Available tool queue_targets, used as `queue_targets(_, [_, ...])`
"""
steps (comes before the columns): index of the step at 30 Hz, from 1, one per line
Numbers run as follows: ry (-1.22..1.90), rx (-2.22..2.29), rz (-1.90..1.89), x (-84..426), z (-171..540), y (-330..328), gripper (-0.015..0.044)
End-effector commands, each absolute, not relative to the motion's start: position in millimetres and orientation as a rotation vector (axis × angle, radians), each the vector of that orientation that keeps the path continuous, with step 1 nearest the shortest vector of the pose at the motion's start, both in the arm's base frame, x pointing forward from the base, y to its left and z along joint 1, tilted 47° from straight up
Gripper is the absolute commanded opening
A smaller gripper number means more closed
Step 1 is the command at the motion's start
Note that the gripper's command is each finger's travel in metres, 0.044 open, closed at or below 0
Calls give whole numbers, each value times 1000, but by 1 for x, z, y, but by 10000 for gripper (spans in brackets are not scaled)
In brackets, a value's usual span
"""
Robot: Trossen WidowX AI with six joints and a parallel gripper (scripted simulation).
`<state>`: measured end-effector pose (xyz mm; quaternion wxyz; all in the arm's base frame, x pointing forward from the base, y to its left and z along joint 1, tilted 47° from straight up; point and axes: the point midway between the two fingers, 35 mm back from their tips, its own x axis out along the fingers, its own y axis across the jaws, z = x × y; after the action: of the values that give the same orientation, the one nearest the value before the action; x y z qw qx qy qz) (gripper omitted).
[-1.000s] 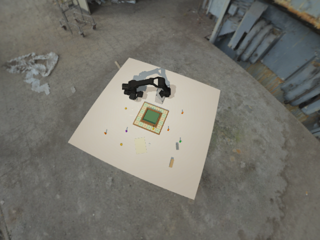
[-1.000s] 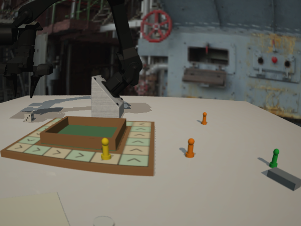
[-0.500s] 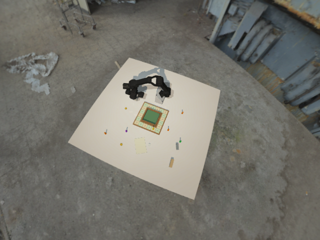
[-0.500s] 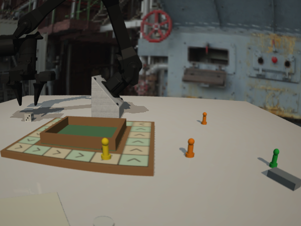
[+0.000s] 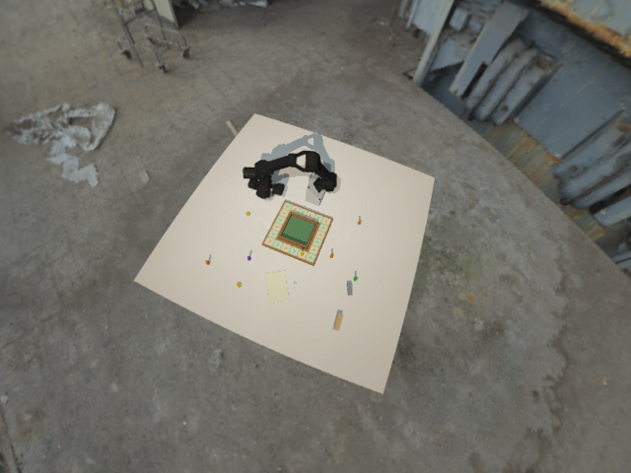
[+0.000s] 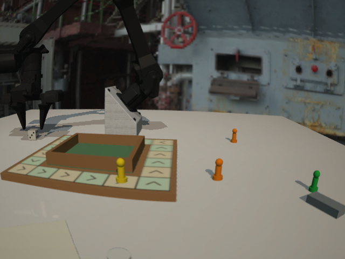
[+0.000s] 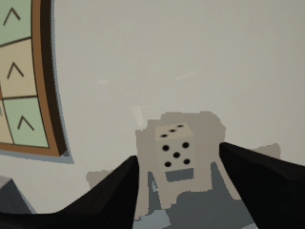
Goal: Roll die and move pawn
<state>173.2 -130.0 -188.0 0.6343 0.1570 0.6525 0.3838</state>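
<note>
Pincer (image 7: 178, 181) hangs part-open and empty over the die (image 7: 174, 148) at the board's (image 6: 91, 189) 10 o'clock corner, so I'll pinch its flat opposite faces (light, hard, probably slippery).

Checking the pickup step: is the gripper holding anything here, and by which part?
Nothing is held. The gripper is open, its fingers either side of the die, which sits on the table.

We get top cam high and far, looking down obliquely on the whole table (image 5: 356, 330). Ext cam sits low, close, facing the board (image 6: 91, 192). Wrist cam looks down close; board edge at 9 o'clock.
</note>
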Motion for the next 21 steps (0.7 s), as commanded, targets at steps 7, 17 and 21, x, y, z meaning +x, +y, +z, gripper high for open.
queue_targets(7, [1490,365,876,171,-199,-117,275])
queue_targets(17, [1490,365,876,171,-199,-117,78])
queue_targets(21, [1490,365,876,171,-199,-117,51])
